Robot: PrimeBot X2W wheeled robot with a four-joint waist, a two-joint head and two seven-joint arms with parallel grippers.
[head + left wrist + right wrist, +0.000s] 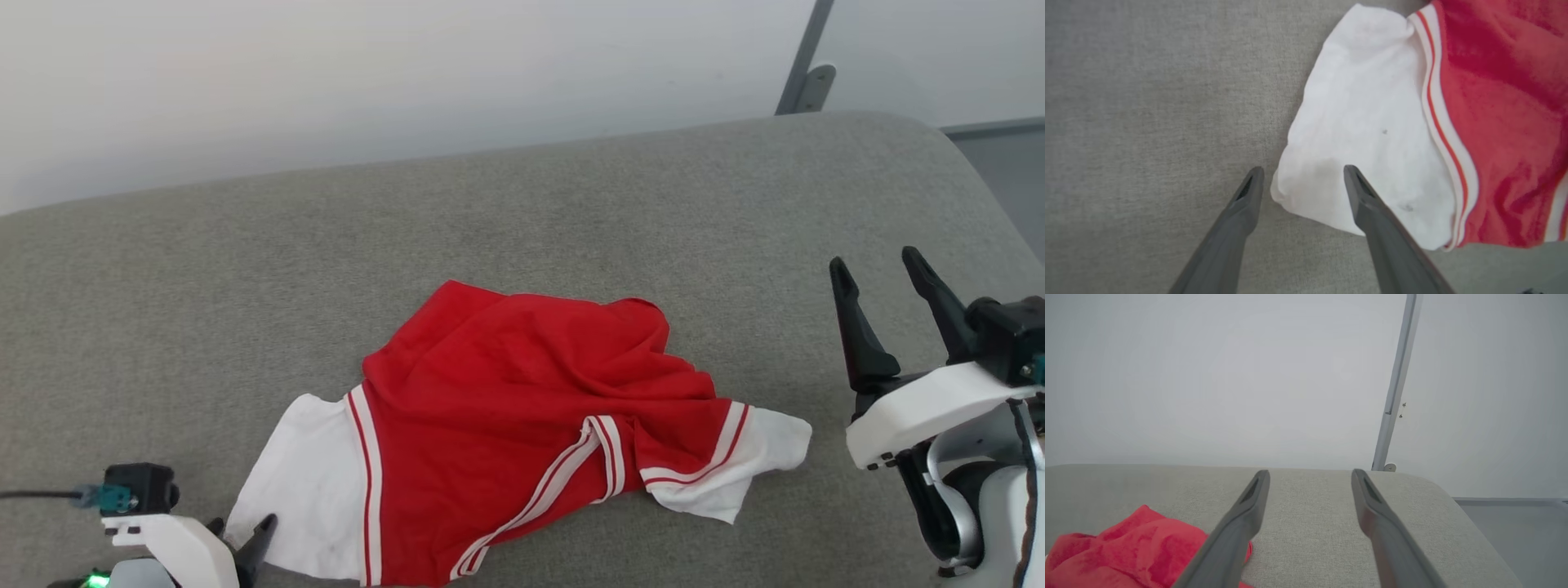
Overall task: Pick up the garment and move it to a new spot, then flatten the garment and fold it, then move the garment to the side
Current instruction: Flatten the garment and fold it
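Observation:
The garment (506, 392) lies crumpled on the grey cushion, its red body bunched in folds with a white sleeve out at each end and no lettering showing. My left gripper (242, 529) is at the lower left by the near white sleeve (1363, 122). It is open, one finger over the sleeve's corner and the other over bare cushion, with nothing pinched between them (1302, 171). My right gripper (880, 271) hovers open to the right of the garment, clear of it. In the right wrist view that gripper (1310, 473) points across the cushion, with red cloth (1126, 547) at lower left.
The grey upholstered cushion (245, 269) stretches wide around the garment, with bare room behind it and to the left. Its rounded right end drops to a grey floor (1004, 171). A white wall and a slanted metal post (804, 65) stand behind.

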